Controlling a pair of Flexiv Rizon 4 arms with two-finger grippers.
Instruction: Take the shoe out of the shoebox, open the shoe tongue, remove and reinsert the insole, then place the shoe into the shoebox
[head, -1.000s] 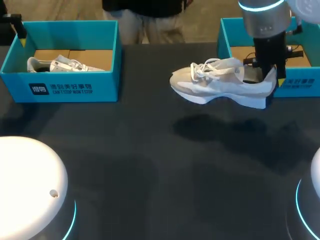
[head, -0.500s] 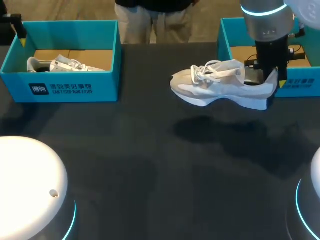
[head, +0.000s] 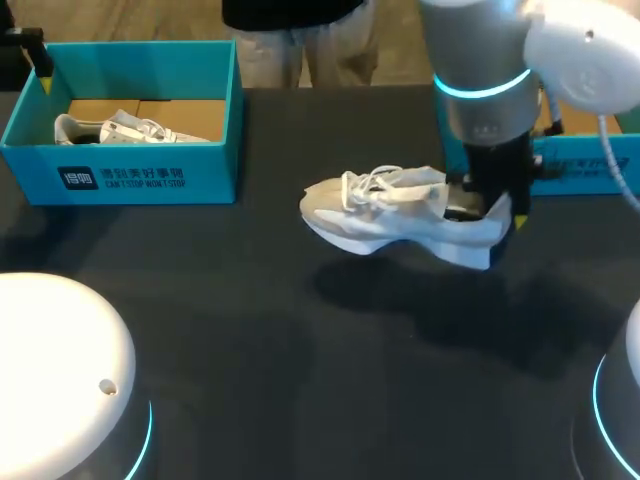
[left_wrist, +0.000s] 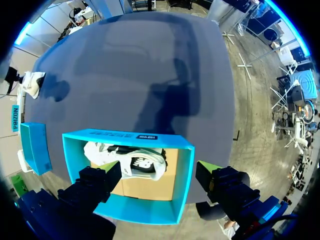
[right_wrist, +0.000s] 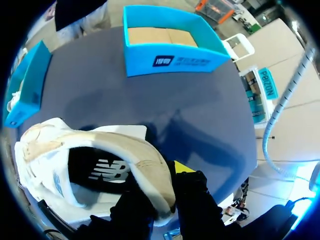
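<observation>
A white sneaker (head: 395, 215) hangs above the middle of the dark table, toe pointing left. My right gripper (head: 497, 208) is shut on its heel. In the right wrist view the heel collar (right_wrist: 150, 175) sits pinched in the right gripper (right_wrist: 162, 192), and the dark insole (right_wrist: 100, 172) shows inside. The empty blue shoebox (right_wrist: 170, 55) stands ahead of the gripper; my arm covers most of that box (head: 590, 165) in the head view. My left gripper (left_wrist: 157, 175) hovers open over the other blue shoebox (left_wrist: 185, 170), which holds a second white shoe (left_wrist: 132, 162).
The left shoebox (head: 120, 175) with its shoe (head: 120, 130) stands at the table's far left. My arms' white rounded bases (head: 50, 370) sit at the front corners. Bare dark tabletop (head: 250, 330) lies under and in front of the hanging sneaker.
My right arm has carried the sneaker left and toward the front, away from the right shoebox and out over the table. The left gripper has kept still.
</observation>
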